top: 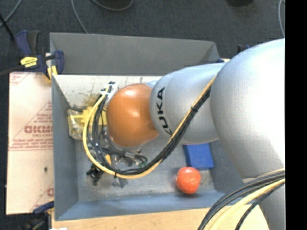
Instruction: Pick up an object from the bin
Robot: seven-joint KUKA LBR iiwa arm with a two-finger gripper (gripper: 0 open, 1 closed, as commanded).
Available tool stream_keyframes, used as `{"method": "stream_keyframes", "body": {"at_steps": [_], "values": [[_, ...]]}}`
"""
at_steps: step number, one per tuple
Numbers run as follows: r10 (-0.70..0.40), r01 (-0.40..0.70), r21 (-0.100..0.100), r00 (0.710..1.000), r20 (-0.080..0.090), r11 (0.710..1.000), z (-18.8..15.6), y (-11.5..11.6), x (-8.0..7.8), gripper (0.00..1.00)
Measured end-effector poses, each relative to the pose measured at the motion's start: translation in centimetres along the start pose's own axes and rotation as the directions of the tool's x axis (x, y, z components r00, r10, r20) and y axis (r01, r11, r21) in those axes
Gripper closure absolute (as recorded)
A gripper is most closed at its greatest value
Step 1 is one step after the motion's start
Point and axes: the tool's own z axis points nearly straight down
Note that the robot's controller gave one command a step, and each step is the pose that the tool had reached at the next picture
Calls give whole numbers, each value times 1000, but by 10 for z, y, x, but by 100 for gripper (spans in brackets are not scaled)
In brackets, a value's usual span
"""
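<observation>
Because the orange wrist cover (129, 114) hides most of the gripper (111, 166), low in the bin's (134, 56) left half, I cannot tell its grip, while a yellow packet (76, 122) lies beside it at the left wall, a blue block (199, 156) and orange ball (188, 180) front right.

You see even, bright overhead light; soft sheen on orange wrist cover (128, 113) and arm (249, 104); arm shades bin floor (148, 188).

A round orange-red ball (188, 180) rests near the front wall of the grey metal bin (134, 56); a flat blue rectangular block (200, 157) lies just behind it, partly hidden; a crumpled yellow packet (76, 121) sits against the left wall.
</observation>
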Motion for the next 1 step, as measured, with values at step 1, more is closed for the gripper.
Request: {"method": "stream_keyframes", "body": {"at_steps": [1], "values": [[-51, 51, -1, 999, 5, 999, 22, -19, 2, 100]]}}
